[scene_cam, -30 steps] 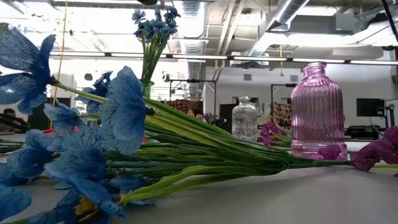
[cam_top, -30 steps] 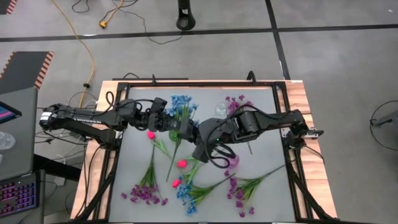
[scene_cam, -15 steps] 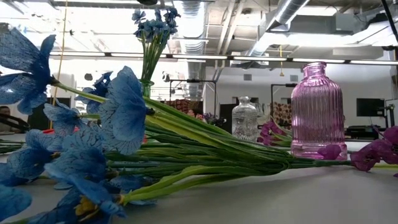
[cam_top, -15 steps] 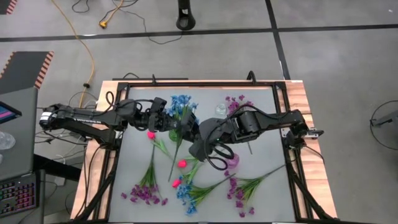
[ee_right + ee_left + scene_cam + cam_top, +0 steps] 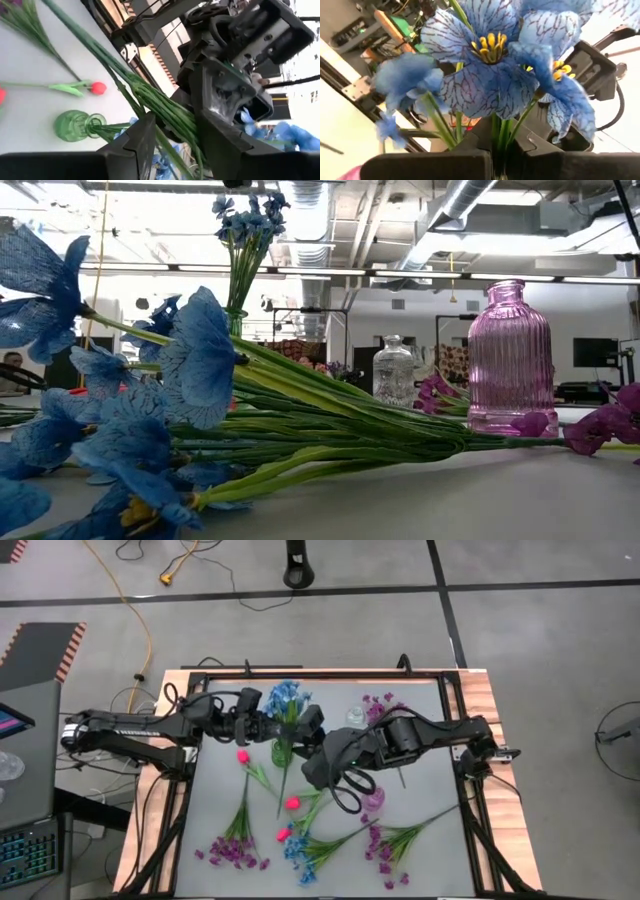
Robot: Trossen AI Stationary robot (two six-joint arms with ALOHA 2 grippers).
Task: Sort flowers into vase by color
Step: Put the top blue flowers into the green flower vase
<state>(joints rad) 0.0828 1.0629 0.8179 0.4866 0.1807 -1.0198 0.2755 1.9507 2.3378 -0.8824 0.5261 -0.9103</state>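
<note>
The left tool (image 5: 495,160), clamped on the blue sprig (image 5: 286,700), could tip the green vase (image 5: 283,752); the right tool (image 5: 172,145), at three o'clock, stands parted around the stems.

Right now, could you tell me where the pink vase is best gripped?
Probably at the narrow neck of the pink vase, coming in level from the side. It stands upright, and the ribbed body below looks too wide for a pincer.
</note>
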